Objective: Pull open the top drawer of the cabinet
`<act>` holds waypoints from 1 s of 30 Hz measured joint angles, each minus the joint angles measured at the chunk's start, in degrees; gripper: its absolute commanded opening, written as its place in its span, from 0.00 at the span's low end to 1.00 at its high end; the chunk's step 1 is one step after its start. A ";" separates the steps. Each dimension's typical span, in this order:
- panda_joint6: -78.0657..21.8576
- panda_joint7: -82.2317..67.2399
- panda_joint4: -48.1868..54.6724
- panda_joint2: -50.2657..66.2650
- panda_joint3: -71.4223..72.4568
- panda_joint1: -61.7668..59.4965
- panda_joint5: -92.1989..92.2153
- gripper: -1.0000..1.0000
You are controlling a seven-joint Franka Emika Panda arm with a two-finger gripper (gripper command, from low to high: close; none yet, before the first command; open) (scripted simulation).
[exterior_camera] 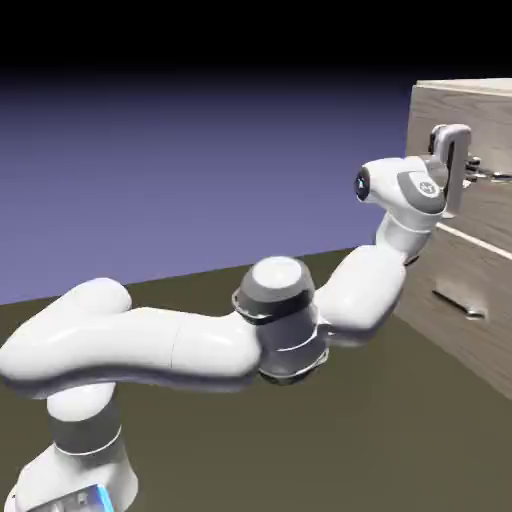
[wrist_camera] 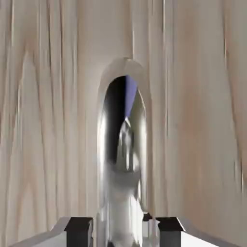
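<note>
Wood grain in pale grey-beige covers the cabinet [exterior_camera: 470, 250], which fills the right edge of the exterior view and stands on the dark olive tabletop [exterior_camera: 300, 440]. White and bulky, the Franka arm [exterior_camera: 200, 345] rises from the lower left of that frame and bends up to the right, its wrist level with the top drawer [exterior_camera: 490, 205] in the upper right. The lower drawer [exterior_camera: 465, 300] sits directly beneath, its silver bar handle [exterior_camera: 462, 304] untouched. In the hand view the top drawer's wood fills the whole frame, and its mirror-bright bar handle [wrist_camera: 123, 159] runs up the centre from the bottom edge. The gripper [wrist_camera: 124, 226] has its jaws clenched around that handle, one dark fingertip [wrist_camera: 78, 226] pressed close on either side of the bar.
</note>
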 measured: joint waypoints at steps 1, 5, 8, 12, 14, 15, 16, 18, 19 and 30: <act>-0.91 0.34 -2.08 -0.15 0.03 -1.15 -0.09 0.00; -4.55 1.57 -10.38 -0.72 0.19 -5.75 -0.31 0.00; -7.27 2.41 -16.61 -1.13 0.37 -9.22 -0.30 0.00; -10.89 3.42 -24.91 -1.67 0.72 -13.88 -0.06 0.00; -12.68 3.90 -29.07 -1.94 0.95 -16.23 0.14 0.00; -13.58 4.12 -31.14 -2.07 1.08 -17.41 0.27 0.00; -14.47 4.34 -33.22 -2.20 1.23 -18.60 0.41 0.00; -16.24 4.77 -37.37 -2.48 1.56 -20.98 0.76 0.00; -17.12 4.97 -39.45 -2.62 1.75 -22.18 0.97 0.00; -25.78 6.70 -60.38 -4.48 4.84 -34.55 4.39 1.00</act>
